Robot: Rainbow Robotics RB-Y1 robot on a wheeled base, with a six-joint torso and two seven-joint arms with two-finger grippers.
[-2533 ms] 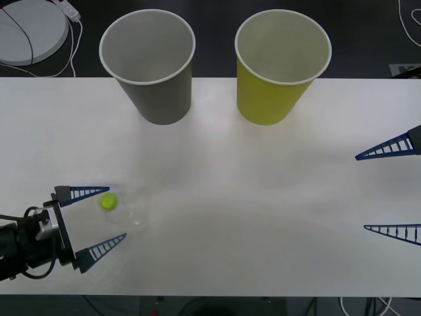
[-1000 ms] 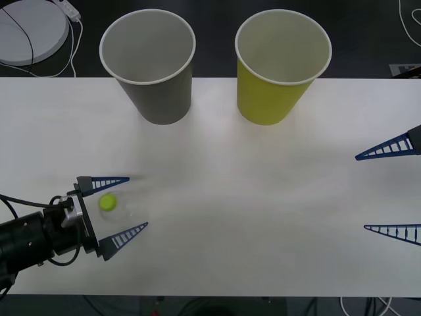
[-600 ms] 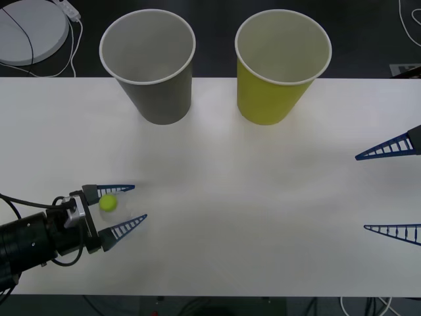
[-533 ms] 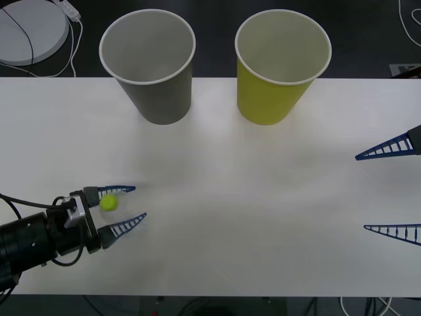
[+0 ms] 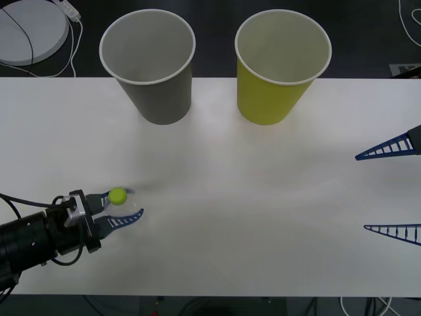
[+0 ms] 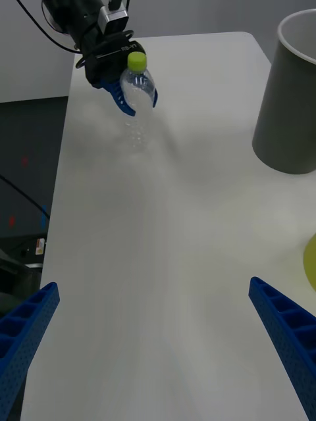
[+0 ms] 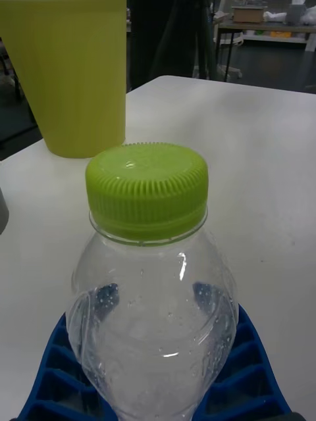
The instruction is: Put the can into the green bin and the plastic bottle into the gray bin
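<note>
The plastic bottle (image 5: 119,197) stands upright near the table's front left, clear with a lime-green cap (image 7: 147,189). My left gripper (image 5: 133,203) is shut on its body just below the cap; the right wrist view shows the same hold on the bottle (image 6: 137,92). The gray bin (image 5: 148,62) stands at the back left and the green bin (image 5: 281,62) at the back right, both upright and open-topped. My right gripper (image 5: 362,193) hangs open over the table's right edge, far from the bottle. The can is out of view.
The white table (image 5: 263,217) spreads between the bottle and the two bins. A white round device (image 5: 29,26) with a cable lies on the dark floor beyond the table's back left corner.
My left gripper slid forward around the bottle and closed its fingers on it. The cap has shifted slightly. The right arm has not moved.
</note>
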